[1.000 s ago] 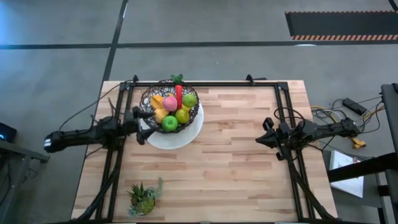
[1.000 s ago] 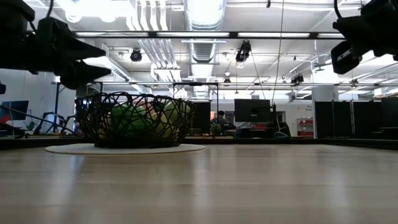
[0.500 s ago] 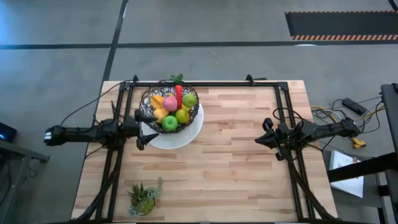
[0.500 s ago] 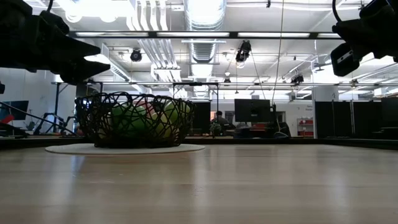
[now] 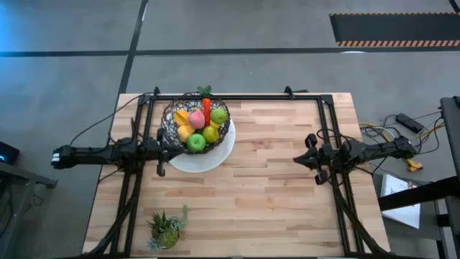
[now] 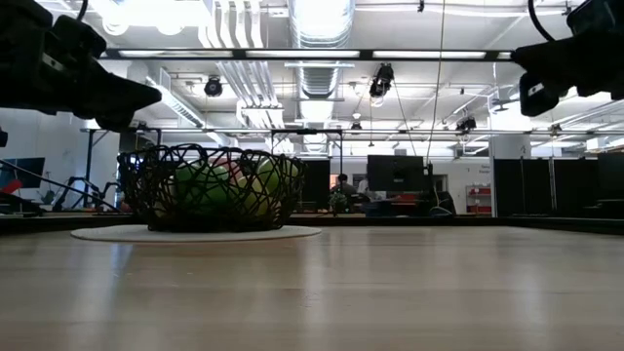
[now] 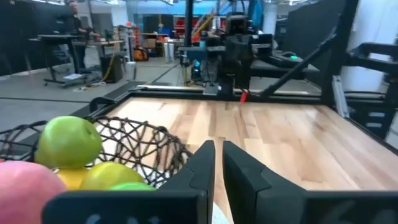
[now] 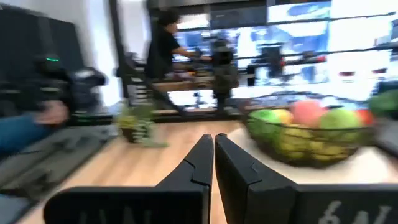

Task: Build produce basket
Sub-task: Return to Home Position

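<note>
Both jaws are closed down to a thin slit and hold nothing; each wrist view shows me the two fingers almost meeting.

The left gripper (image 7: 217, 144) hangs at the 9 o'clock side of the table (image 5: 273, 194). From above, its tip is over the rim of the plate (image 5: 219, 152), just beside the basket (image 5: 167, 126) at the basket's 7 o'clock. In the low view it is higher than the basket's rim and apart from it.

The basket stands on the plate, at about 11 o'clock on the table and near the far edge. The produce (image 5: 196, 142) is heaped inside it: green, yellow, orange and pink pieces. One red piece with a green top lies toward the basket's 12 o'clock.

The right gripper (image 8: 213, 137) waits at the 3 o'clock side. It is raised above the wood and points toward the middle, well apart from the basket.

A small plant (image 5: 167, 226) stands upright near the 7 o'clock corner.
</note>
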Tool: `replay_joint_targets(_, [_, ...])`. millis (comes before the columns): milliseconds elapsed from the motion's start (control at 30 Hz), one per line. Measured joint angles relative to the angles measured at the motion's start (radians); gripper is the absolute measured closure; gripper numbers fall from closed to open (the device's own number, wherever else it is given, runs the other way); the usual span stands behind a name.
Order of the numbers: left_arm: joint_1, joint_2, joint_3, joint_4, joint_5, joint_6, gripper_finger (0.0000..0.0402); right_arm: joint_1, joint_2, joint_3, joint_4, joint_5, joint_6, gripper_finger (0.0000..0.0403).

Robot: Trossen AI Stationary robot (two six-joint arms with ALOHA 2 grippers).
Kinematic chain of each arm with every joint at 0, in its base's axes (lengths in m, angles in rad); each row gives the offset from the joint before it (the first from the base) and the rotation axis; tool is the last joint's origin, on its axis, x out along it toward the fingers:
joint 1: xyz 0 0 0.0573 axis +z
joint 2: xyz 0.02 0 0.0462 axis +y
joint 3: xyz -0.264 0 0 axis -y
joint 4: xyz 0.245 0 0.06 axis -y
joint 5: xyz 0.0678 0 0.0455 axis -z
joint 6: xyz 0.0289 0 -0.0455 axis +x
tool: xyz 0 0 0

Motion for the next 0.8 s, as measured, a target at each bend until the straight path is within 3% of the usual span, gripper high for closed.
replay_joint_targets(167, [-0.001, -0.003, 0.0, -0.025, 0.04, -0.002, 0.0389, -0.009, -0.023, 0.0, -0.039, 0.116, -0.068, 0.0394])
replay_joint_targets(333, [0.0, -0.002, -0.001, -0.029, 0.042, -0.002, 0.0389, -0.079, -0.025, 0.0, -0.066, 0.105, -0.043, 0.0394])
replay_joint_targets(567, [0.0, -0.01, -0.001, -0.029, 0.041, 0.007, 0.0389, -0.237, -0.027, 0.0, -0.09, -0.031, -0.018, 0.0394])
replay_joint_targets(733, [0.0, -0.009, -0.001, -0.03, 0.04, 0.012, 0.0389, -0.339, -0.025, 0.0, -0.068, -0.229, 0.042, 0.0394])
replay_joint_targets(800, [0.0, -0.009, -0.001, -0.029, 0.039, 0.025, 0.0389, -0.347, -0.025, 0.0, -0.064, -0.26, 0.056, 0.0394])
